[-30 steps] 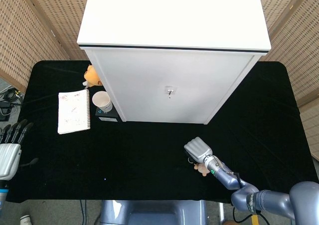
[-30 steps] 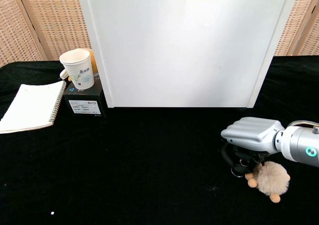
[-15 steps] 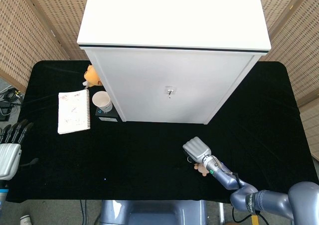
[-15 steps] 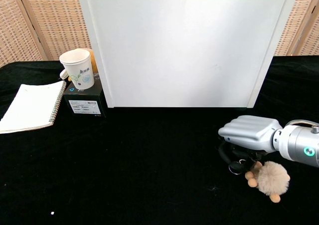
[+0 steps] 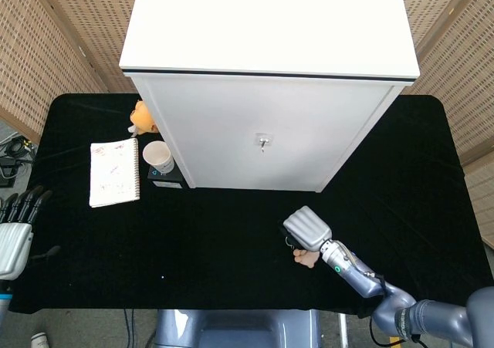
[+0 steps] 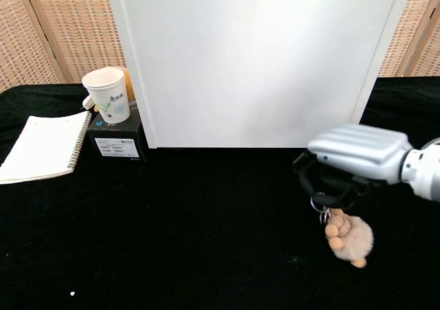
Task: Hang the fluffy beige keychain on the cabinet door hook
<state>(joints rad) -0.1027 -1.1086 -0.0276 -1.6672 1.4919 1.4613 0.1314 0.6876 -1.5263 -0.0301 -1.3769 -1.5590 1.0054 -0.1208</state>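
Observation:
The fluffy beige keychain point(image 6: 349, 235) dangles by its ring from my right hand point(image 6: 347, 160), lifted off the black table; in the head view only a bit of the keychain point(image 5: 303, 258) shows under my right hand point(image 5: 306, 229). The hand's fingers curl down around the ring. The cabinet door hook point(image 5: 263, 141) is a small metal piece on the white cabinet's front, above and behind the hand. My left hand point(image 5: 14, 232) hangs at the far left edge of the head view, fingers apart, holding nothing.
The white cabinet point(image 5: 262, 124) fills the back of the table. Left of it stand a paper cup point(image 6: 108, 95) on a small black box point(image 6: 115, 142), a spiral notebook point(image 6: 41, 147) and an orange toy point(image 5: 141, 116).
My right hand has risen and lifted the keychain off the table; it now hangs free below the hand. The left hand has not moved.

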